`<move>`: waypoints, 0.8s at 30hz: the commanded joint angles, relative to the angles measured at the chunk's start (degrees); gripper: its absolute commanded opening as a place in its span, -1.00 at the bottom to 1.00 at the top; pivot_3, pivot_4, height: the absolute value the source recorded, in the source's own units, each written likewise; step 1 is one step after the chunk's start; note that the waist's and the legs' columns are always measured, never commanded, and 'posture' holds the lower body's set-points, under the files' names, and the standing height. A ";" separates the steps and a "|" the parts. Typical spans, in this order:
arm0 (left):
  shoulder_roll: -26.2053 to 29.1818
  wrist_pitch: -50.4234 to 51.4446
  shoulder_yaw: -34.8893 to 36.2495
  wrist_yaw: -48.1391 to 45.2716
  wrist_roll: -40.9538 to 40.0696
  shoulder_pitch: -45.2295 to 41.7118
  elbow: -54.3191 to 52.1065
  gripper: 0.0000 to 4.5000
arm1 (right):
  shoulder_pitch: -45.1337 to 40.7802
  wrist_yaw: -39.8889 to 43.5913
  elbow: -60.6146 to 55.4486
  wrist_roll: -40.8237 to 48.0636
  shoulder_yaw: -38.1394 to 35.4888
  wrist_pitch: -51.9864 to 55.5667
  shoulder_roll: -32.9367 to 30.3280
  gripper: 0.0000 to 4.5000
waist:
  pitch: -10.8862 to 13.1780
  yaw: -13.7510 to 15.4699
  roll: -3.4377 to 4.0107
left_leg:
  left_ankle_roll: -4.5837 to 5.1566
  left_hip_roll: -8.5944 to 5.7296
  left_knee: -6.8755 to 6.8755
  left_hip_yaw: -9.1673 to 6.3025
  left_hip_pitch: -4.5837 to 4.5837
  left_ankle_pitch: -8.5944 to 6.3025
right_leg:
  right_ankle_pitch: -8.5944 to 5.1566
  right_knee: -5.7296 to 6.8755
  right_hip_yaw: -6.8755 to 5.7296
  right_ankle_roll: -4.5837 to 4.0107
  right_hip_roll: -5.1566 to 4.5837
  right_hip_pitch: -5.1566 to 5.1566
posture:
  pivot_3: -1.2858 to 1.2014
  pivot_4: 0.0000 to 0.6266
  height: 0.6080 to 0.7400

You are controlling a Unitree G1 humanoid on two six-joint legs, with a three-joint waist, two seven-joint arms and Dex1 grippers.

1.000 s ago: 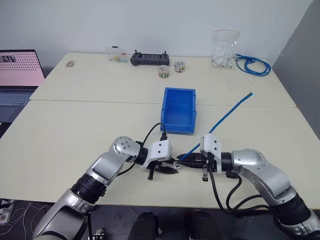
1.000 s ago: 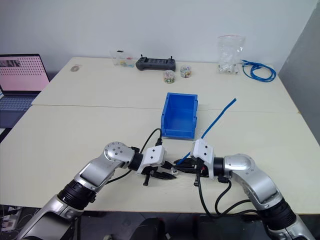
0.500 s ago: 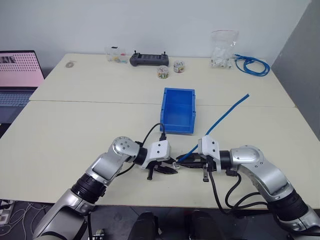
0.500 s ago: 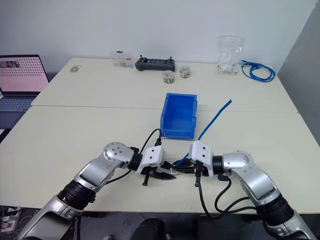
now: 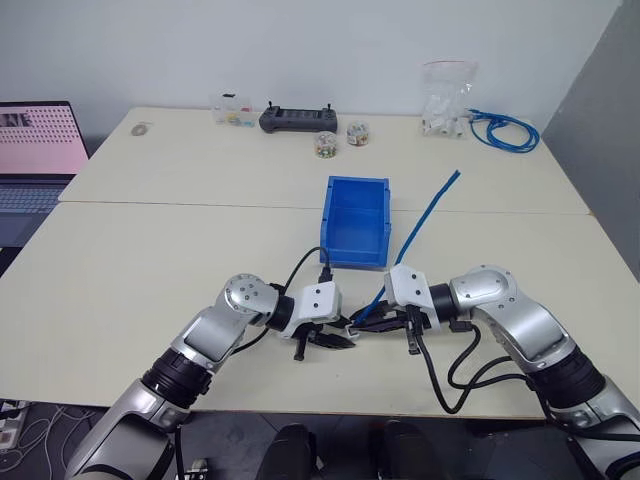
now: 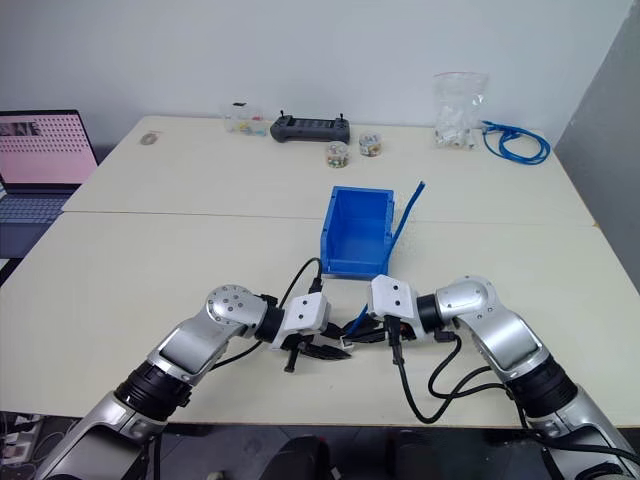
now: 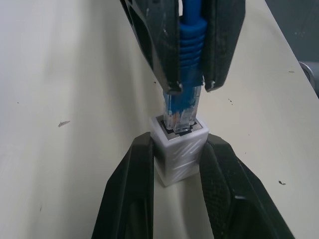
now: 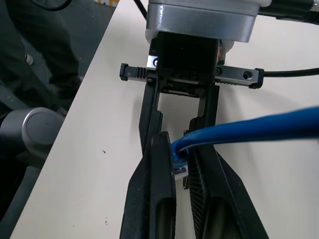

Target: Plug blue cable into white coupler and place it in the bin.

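At the far left of the left eye view, a laptop (image 5: pixel 35 150) is seen at about nine o'clock from the table's (image 5: pixel 150 260) middle, off the table's edge. Near the front edge, the left gripper (image 5: pixel 335 337) is held low over the table, its two black fingers (image 7: pixel 130 199) pinched on the white coupler (image 7: pixel 179 152). In the left wrist view the coupler is seen clamped between the pads, its socket end standing clear of the fingertips and facing the opposite gripper.

Just to the right, tip to tip with it, the right gripper (image 5: pixel 368 322) is pressed together on the blue cable (image 5: pixel 425 212), gripped by the ribbed blue boot just behind the clear plug (image 7: pixel 180 112). The plug is seen projecting beyond the fingertips, its front end entered into the coupler's socket; whether it is fully seated cannot be told. From the right gripper the cable rises free toward one o'clock, its far end lifted in the air beside the bin's right wall.

The bin (image 5: pixel 357 221) is set at twelve o'clock from the two grippers, close behind them. Along the far edge, a black controller (image 5: pixel 298 120) is seen at eleven o'clock from the bin, and a clear bag (image 5: pixel 446 100) with a looped blue bundle (image 5: pixel 506 130) at about one o'clock.
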 commanded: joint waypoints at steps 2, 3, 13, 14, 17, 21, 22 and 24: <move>-0.55 0.49 -1.51 -0.34 1.89 0.52 1.01 -0.58 | 0.35 2.15 1.83 -2.05 2.02 -0.34 -0.44 -0.97 | -0.03 0.05 0.02 | 0.00 -0.01 0.00 0.00 -0.01 0.00 | 0.02 0.00 0.00 -0.03 0.00 0.00 | 0.03 -0.52 1.00; -0.63 0.54 -1.49 -0.32 1.90 0.47 1.02 -0.58 | 0.44 2.18 1.59 -1.95 2.08 -0.11 -0.36 -0.97 | -0.03 0.05 0.02 | 0.00 -0.01 0.00 0.00 0.00 0.00 | 0.03 0.00 0.00 -0.06 0.00 0.01 | 0.03 -0.52 1.00; -1.18 0.84 -1.27 -0.33 1.90 0.31 0.97 -0.58 | 1.06 2.21 1.95 -2.90 4.96 2.62 1.64 -0.97 | -0.09 0.04 0.04 | 0.00 -0.01 0.00 0.00 0.01 0.00 | 0.04 0.01 0.00 -0.06 -0.01 0.01 | 0.03 -0.52 1.00; -1.28 0.90 -1.26 -0.34 1.90 0.26 0.99 -0.58 | 1.42 2.30 2.80 -2.93 5.30 3.34 1.95 -0.97 | -0.12 0.04 0.04 | 0.00 -0.01 0.00 0.00 0.02 0.00 | 0.04 0.01 0.00 -0.07 -0.01 0.01 | 0.03 -0.52 1.00; -1.49 1.04 -1.20 -0.37 1.94 0.21 0.98 -0.58 | 2.04 2.61 4.89 -4.05 6.21 3.41 2.23 -0.97 | -0.30 0.03 0.07 | 0.00 0.00 -0.01 0.00 0.06 0.00 | 0.03 0.01 0.00 -0.05 0.00 0.04 | 0.03 -0.52 1.00; -1.58 1.52 -0.97 -0.20 1.92 0.50 0.50 -0.58 | 2.66 3.42 7.14 -6.46 7.73 0.94 1.68 -0.97 | -0.78 0.00 0.10 | 0.00 0.00 -0.03 0.03 0.18 0.00 | 0.00 0.00 0.02 -0.02 0.00 0.14 | 0.03 -0.52 1.00; -1.50 1.64 -0.84 -0.17 1.94 0.67 0.29 -0.58 | 2.78 3.49 6.84 -6.30 7.56 0.76 1.72 -0.97 | -0.91 0.00 0.11 | 0.01 0.00 -0.06 0.03 0.23 -0.01 | -0.01 0.00 0.02 0.00 0.00 0.19 | 0.03 -0.52 1.00; -1.55 1.68 -0.46 0.30 2.14 0.98 0.10 -0.58 | 2.68 3.25 5.91 -5.31 6.38 0.96 2.13 -0.97 | -1.05 -0.01 0.12 | 0.02 0.00 -0.07 0.04 0.29 -0.01 | -0.03 -0.01 0.03 0.01 0.00 0.24 | 0.03 -0.52 1.00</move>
